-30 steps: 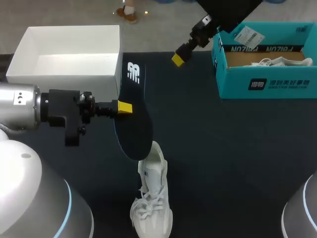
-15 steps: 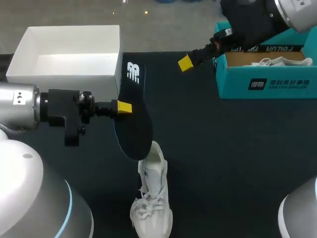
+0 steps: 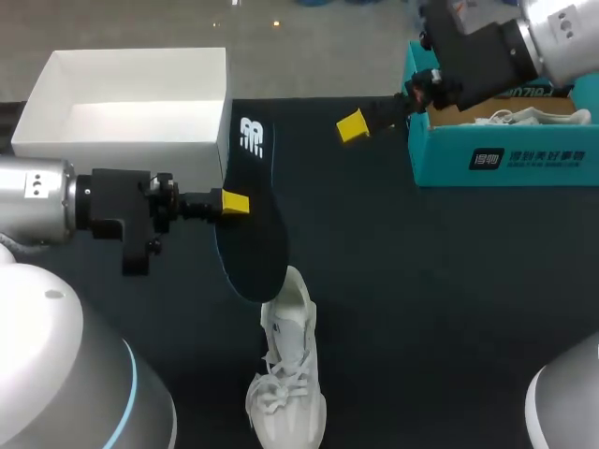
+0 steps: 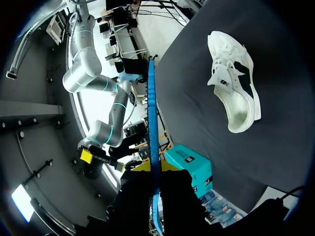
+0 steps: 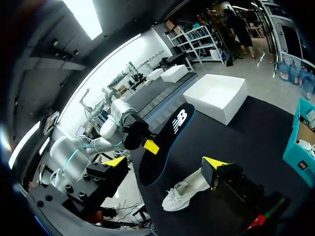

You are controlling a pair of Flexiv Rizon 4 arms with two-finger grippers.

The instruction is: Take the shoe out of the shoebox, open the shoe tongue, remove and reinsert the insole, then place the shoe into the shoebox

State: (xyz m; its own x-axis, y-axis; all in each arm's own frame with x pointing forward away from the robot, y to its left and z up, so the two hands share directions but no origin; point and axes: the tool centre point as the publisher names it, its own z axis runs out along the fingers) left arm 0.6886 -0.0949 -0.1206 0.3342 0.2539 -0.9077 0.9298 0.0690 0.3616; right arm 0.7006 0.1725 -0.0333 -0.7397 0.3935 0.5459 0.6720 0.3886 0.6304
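Clamps insole mid-length, edge-on, in left gripper. Holds right gripper spread, empty. Probably light, floppy foam: grip near middle, feed toe-first into shoe.

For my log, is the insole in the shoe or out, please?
Out: the left gripper holds the insole, while the white shoe lies separately on the table.

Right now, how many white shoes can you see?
2: one white sneaker on the dark table beside the insole; a second sneaker, partly hidden, inside the teal shoebox.
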